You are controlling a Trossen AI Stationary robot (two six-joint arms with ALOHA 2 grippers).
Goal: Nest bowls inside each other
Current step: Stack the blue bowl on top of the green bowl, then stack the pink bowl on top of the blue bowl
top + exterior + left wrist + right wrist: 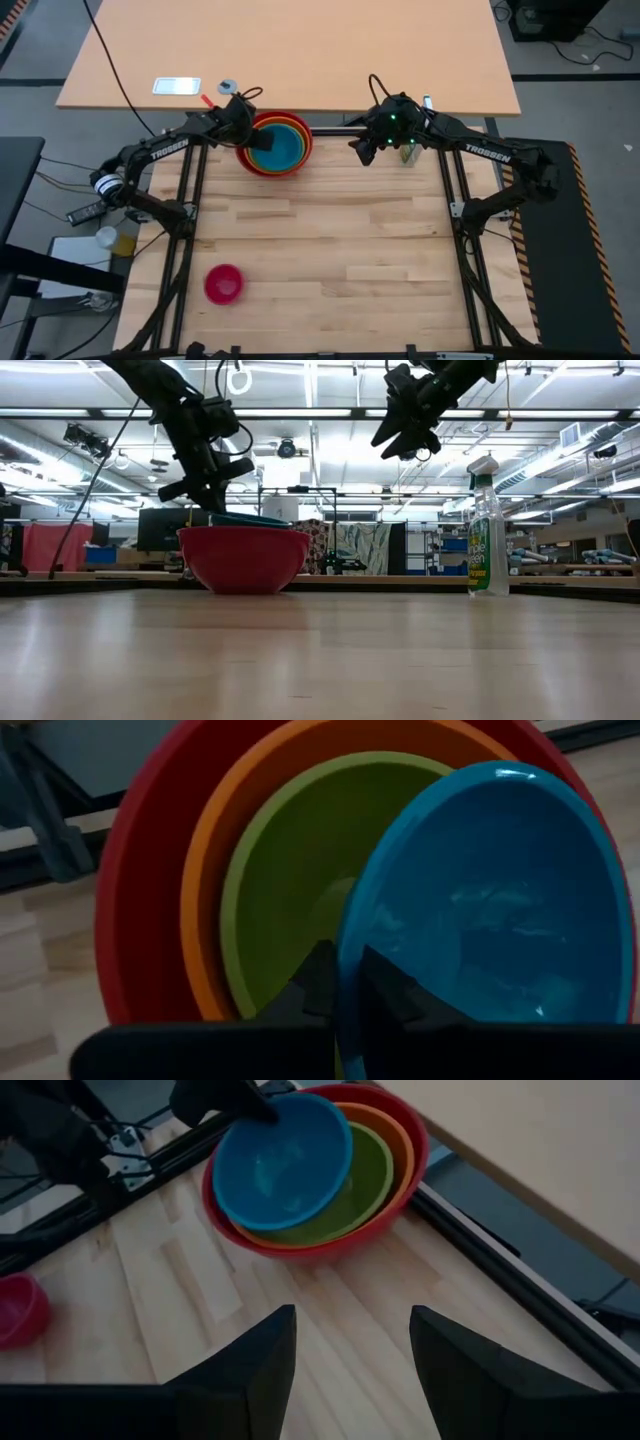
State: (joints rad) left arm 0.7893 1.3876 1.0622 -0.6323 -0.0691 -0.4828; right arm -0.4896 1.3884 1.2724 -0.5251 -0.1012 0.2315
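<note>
At the table's far left, a red bowl (300, 158) holds an orange bowl (398, 1142) and a green bowl (290, 890). My left gripper (256, 143) is shut on a blue bowl (282, 149) and holds it tilted over the green one, roughly over the stack's middle. A small pink bowl (224, 284) rests on its base near the front left. My right gripper (364, 150) hangs open and empty above the table's far middle, to the right of the stack. My left gripper pinches the blue bowl's rim (345, 955) on the bowl's left side, one finger (385, 988) inside the bowl and one (315, 975) outside. The fingers slant down from the table's left. The bowl is tilted over the green bowl; whether it touches the green bowl I cannot tell.
A green spray bottle (408, 152) stands at the far edge, just right of my right gripper. The black frame rail (520, 1250) runs along the table's far side behind the stack. Bare wood lies between the stack and the pink bowl.
</note>
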